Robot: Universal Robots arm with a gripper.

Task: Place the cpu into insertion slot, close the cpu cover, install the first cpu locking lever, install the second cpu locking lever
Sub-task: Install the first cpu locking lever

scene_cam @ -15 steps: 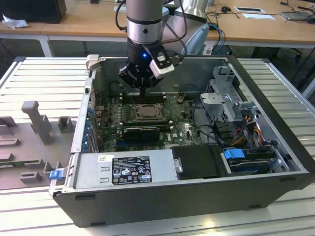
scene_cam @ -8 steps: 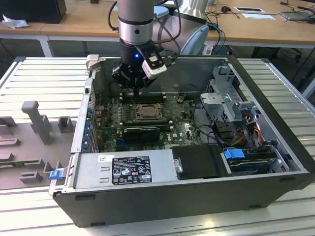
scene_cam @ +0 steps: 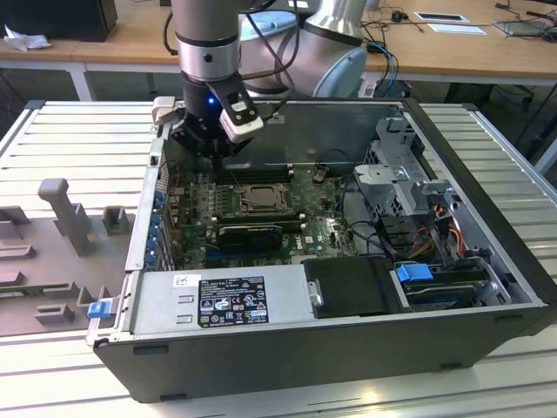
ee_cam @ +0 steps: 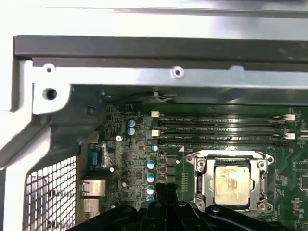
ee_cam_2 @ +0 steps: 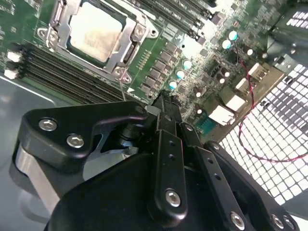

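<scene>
1. The black two-fingered claw (ee_cam_2: 166, 107) is drawn in narrow, its tips together, and we see nothing held between them. It hangs low inside the open grey metal computer case (scene_cam: 218, 348), close above the green circuit board (ee_cam: 186, 185).

2. Directly under the claw's tip runs a row of small blue-topped round capacitors (ee_cam: 150, 165). In the first wrist view the claw touches none of them, as far as we can tell.

3. Just beside the claw lies the insertion slot (scene_cam: 259, 198), the small square socket in the board. The cpu (ee_cam_2: 96, 29), a flat square chip with a silver-grey metal top, already sits in it, level and square.

4. Around the chip lies the cpu cover (ee_cam_2: 127, 45), a thin silver metal frame with a cut-out centre. In both wrist views it lies flat over the chip's edges, so we judge that placing and closing are done.

5. A thin metal rod (ee_cam_2: 121, 87) runs from the cover's near corner toward the claw. We take it for a locking lever, but cannot tell whether it is hooked down.

6. We judge the step in hand to be the first lever. It calls for a fine, sure contact on a very slim rod, pressed down and tucked under its catch without scraping the board.

7. On both sides of the socket lie the long black memory slots (ee_cam: 221, 130).

8. The case rests on a ribbed metal worktop (scene_cam: 78, 148).
</scene>
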